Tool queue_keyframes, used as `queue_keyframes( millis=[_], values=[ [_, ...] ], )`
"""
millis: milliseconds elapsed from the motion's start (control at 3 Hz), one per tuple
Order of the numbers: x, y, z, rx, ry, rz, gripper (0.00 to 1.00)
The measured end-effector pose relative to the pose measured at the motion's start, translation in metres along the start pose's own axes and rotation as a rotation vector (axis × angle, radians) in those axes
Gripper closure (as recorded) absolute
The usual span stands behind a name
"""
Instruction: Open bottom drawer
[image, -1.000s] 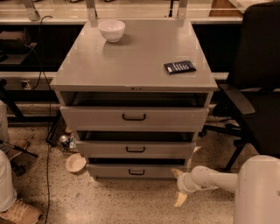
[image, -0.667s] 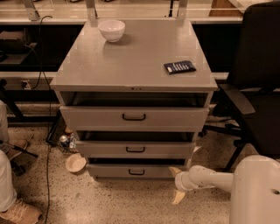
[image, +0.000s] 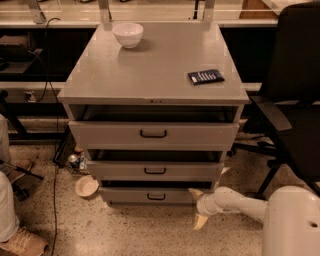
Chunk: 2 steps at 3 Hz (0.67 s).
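Note:
The grey cabinet (image: 155, 70) has three drawers. The bottom drawer (image: 150, 196) is the lowest, with a low grey front and a small black handle (image: 156, 196) at its centre. It stands close to the floor, pulled out less than the middle drawer (image: 155, 170) and the top drawer (image: 153, 134). My gripper (image: 198, 206) is at the drawer's right end, near the floor, right of the handle. Its two cream fingers are spread apart, one at the drawer front's right corner and one pointing down at the floor. It holds nothing.
A white bowl (image: 128, 34) and a dark flat device (image: 205, 76) lie on the cabinet top. A black office chair (image: 292, 110) stands at the right. A small bowl (image: 86, 186) and a can (image: 73, 160) lie on the floor at the left, beside a person's leg and shoe (image: 17, 240).
My arm has shifted slightly to the left, bringing the gripper closer to the bottom drawer's right end. The drawers have not moved.

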<state>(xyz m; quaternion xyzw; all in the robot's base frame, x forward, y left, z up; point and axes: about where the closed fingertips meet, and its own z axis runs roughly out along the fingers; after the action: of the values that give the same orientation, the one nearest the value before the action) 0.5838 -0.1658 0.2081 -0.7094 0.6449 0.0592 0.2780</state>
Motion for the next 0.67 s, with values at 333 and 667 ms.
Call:
queue_keyframes(
  millis=[333, 667],
  values=[
    [0.000, -0.007, 0.013, -0.002, -0.013, -0.020, 0.00],
    [-0.002, -0.018, 0.026, 0.002, -0.017, -0.042, 0.00]
  ],
)
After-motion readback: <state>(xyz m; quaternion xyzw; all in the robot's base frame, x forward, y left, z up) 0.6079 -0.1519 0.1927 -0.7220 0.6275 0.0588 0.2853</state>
